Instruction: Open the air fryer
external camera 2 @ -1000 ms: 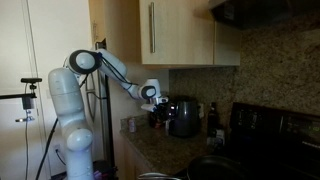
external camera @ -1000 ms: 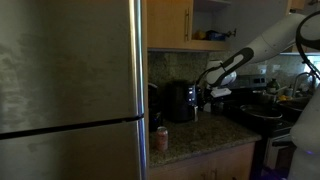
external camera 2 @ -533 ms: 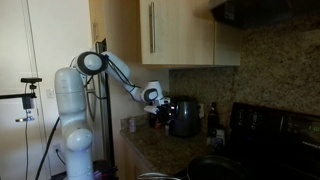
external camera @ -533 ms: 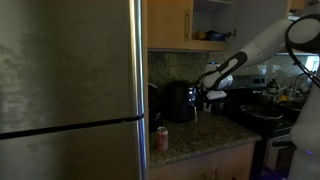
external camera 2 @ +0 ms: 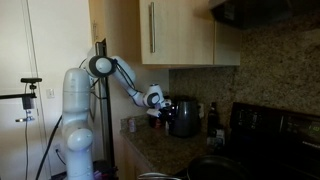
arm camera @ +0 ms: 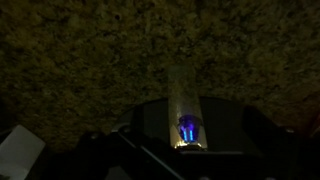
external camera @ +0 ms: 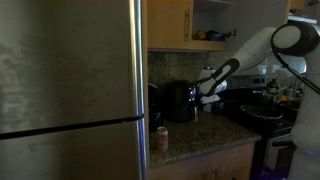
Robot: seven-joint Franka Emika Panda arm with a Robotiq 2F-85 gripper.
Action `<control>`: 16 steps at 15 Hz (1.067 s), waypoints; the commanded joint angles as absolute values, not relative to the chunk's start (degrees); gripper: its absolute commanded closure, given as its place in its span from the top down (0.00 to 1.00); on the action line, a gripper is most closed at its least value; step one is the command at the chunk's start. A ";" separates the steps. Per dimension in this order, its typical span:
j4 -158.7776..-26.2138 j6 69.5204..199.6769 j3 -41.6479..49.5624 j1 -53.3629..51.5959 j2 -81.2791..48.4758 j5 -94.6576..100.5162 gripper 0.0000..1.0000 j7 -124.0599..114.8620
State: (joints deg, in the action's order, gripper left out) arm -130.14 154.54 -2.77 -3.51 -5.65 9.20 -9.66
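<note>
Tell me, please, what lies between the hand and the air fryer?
Nothing visible: in both exterior views the hand sits right beside the air fryer, barely a gap apart.

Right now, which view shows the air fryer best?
An exterior view, where the air fryer stands clearly lit. In an exterior view past the fridge it is shadowed. The wrist view is too dark to tell.
</note>
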 commanded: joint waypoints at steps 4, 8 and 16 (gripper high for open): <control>-127.32 157.78 -1.65 -5.02 -9.47 12.89 0.75 -13.28; -127.53 159.19 -1.34 -5.34 -9.23 13.71 0.52 -13.57; -129.73 160.07 0.21 -5.86 -7.66 17.71 0.10 -15.83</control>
